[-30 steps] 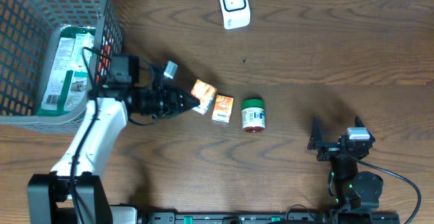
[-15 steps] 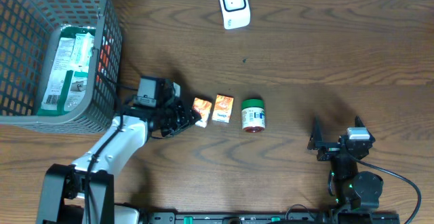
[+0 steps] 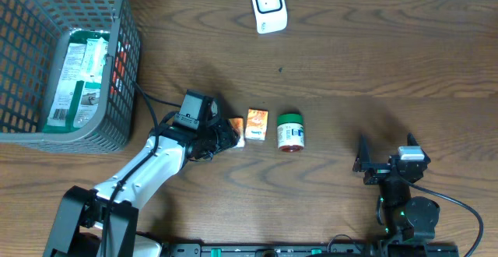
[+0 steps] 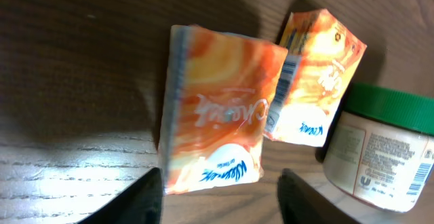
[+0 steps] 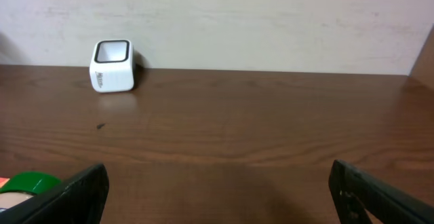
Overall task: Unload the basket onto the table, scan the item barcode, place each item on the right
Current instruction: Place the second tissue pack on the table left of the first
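Orange box (image 4: 217,115) lying flat on the tabletop (image 3: 373,54), left of the green-lidded jar (image 3: 290,132), with a second orange box (image 3: 256,124) between the two, all three in a row. Near end of it set between the fingertips of the left gripper (image 4: 222,193); jaws released and standing apart, a clear gap on the jar side, the other finger close to the box's edge, contact not discernible. White scanner (image 3: 268,5) well beyond the jar, at the tabletop's far edge. Wire basket (image 3: 124,70) far to the left of the jar, green-and-white packets (image 3: 74,78) inside. Right gripper (image 5: 217,190) well to the right of the jar, toward the front edge, spread wide, grasping nothing
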Tool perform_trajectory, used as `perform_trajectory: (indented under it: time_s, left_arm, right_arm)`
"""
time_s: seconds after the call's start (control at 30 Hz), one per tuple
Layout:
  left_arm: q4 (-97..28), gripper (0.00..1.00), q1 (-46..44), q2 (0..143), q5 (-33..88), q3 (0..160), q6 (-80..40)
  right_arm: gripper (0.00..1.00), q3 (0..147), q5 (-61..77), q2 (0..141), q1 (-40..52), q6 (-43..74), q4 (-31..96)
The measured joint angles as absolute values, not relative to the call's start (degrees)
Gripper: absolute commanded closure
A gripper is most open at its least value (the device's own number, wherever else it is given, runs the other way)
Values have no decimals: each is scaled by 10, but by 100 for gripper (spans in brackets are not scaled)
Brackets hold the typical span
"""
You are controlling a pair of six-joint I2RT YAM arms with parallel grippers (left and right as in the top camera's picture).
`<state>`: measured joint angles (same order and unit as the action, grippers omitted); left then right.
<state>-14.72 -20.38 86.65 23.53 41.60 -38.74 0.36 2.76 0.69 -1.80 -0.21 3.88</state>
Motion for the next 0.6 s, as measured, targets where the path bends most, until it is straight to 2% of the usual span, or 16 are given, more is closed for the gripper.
perform_trajectory:
  time_s: [0.07, 0.23, 0.27, 0.4, 0.43, 0.6]
  left_arm:
    - [-147, 36, -204, 867, 232, 416, -390]
    - [-153, 34, -204, 867, 227, 416, -390]
    - [-155, 30, -204, 866, 227, 416, -390]
    - [-170, 27, -204, 862, 224, 416, -385]
    - [-175, 24, -204, 858, 223, 416, -383]
    - [-238, 23, -204, 813, 218, 428, -363]
  right_arm:
    - [1, 4, 28, 7, -18, -2, 39]
    - [1, 4, 28, 7, -18, -2, 39]
    - [1, 4, 27, 7, -18, -2, 39]
    - [1, 4, 28, 7, -18, -2, 39]
    - [1, 4, 28, 7, -18, -2, 39]
    - [1, 4, 27, 7, -18, -2, 39]
